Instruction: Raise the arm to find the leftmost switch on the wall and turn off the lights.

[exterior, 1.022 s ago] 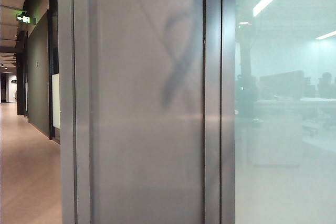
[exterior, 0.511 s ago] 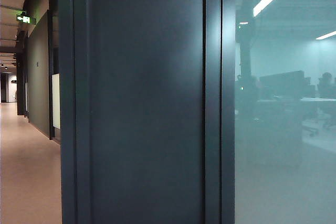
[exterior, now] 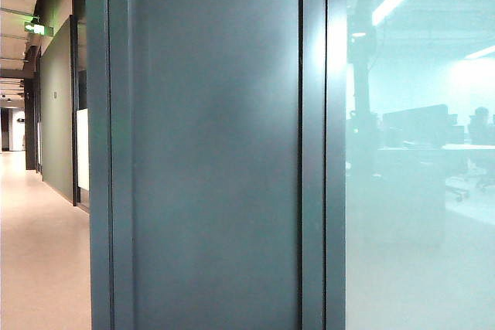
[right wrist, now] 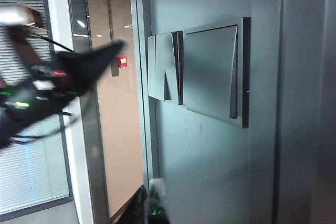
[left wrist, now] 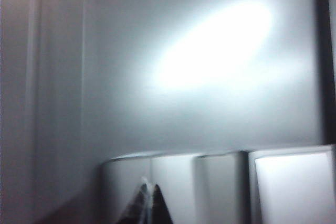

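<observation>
1. In the exterior view the wall [exterior: 216,160] is a tall, dark grey metal panel with narrow vertical frame strips along its edges. A corridor [exterior: 39,245] runs off to its left and a frosted glass partition [exterior: 418,191] stands to its right.
2. The switches [right wrist: 202,74] sit on the wall as a row of grey plates; the leftmost switch [right wrist: 160,66] is the narrow one nearest the panel's edge.
3. The left gripper [left wrist: 147,205] is just in front of the switches (blurred, dark fingertips close together); whether it touches them I cannot tell, and it holds nothing.
4. In the right wrist view the arm [right wrist: 58,80] shows as a dark blurred shape beside the leftmost switch, apart from it.
5. The right gripper [right wrist: 149,203] shows only as a dark blur low by the wall, so I cannot tell how far open it is.
</observation>
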Robot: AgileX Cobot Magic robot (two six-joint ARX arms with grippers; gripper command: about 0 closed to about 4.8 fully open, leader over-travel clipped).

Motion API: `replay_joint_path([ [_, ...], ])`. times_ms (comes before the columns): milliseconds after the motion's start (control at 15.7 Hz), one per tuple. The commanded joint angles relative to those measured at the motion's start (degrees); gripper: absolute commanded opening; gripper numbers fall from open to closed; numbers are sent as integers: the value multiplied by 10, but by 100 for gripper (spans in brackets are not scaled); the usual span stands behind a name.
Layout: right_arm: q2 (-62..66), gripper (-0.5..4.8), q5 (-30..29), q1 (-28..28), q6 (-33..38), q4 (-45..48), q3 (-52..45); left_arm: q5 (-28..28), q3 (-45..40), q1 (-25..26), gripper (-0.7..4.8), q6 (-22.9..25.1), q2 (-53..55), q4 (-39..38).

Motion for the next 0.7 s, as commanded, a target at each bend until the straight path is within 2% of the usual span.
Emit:
replay_joint_path([
  [64, -2, -1, -1, 1, 1, 5, 2, 3, 2, -10, -6, 2, -51, -150],
  [256, -4, -1, -2, 1, 1, -2, 2, -32, 2, -6, -6, -2, -110, -379],
  [383, -10, -1, -2, 1, 1, -37, 2, -19, 2, -6, -6, -22, -153, -531],
  [511, -17, -1, -1, 1, 0, -67, 2, 39, 1, -7, -6, -31, -195, -604],
  [703, -40, -1, -1, 1, -14, -116, 2, 169, 1, -7, -6, -30, -269, -647],
])
